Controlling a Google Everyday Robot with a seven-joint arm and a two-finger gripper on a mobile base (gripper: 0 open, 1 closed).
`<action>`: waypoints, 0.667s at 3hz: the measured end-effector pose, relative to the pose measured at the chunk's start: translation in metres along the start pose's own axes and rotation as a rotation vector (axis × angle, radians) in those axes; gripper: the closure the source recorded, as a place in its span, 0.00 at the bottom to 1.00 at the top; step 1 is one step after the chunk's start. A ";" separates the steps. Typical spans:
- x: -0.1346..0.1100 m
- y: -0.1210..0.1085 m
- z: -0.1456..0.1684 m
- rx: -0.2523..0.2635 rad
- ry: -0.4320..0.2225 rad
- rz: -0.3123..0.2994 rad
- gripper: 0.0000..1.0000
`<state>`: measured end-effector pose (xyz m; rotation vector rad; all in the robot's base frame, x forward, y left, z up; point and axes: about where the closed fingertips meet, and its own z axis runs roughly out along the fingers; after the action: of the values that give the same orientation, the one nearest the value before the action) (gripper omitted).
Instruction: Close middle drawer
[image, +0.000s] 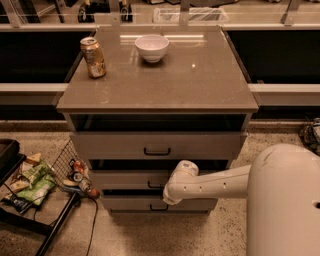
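The middle drawer (125, 179) is the second of three grey-beige drawers in the cabinet. Its front stands only slightly out from the cabinet, just behind the line of the top drawer's front, and its small black handle (155, 185) shows. My gripper (184, 169) is at the end of the white arm (220, 182), which reaches in from the right. It sits against the middle drawer's front, right of the handle, and is mostly hidden behind the wrist.
The top drawer (157, 145) stands a little way out. The lowest drawer (145, 204) is below. A soda can (94, 57) and a white bowl (152, 47) stand on the cabinet top. A wire rack with snack bags (30, 180) stands on the floor at the left.
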<state>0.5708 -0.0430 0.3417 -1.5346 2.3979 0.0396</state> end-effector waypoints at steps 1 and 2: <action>0.002 0.005 -0.001 -0.008 0.001 -0.002 1.00; 0.019 0.053 -0.019 -0.077 0.014 -0.024 1.00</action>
<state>0.5119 -0.0406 0.3479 -1.6025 2.4147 0.1170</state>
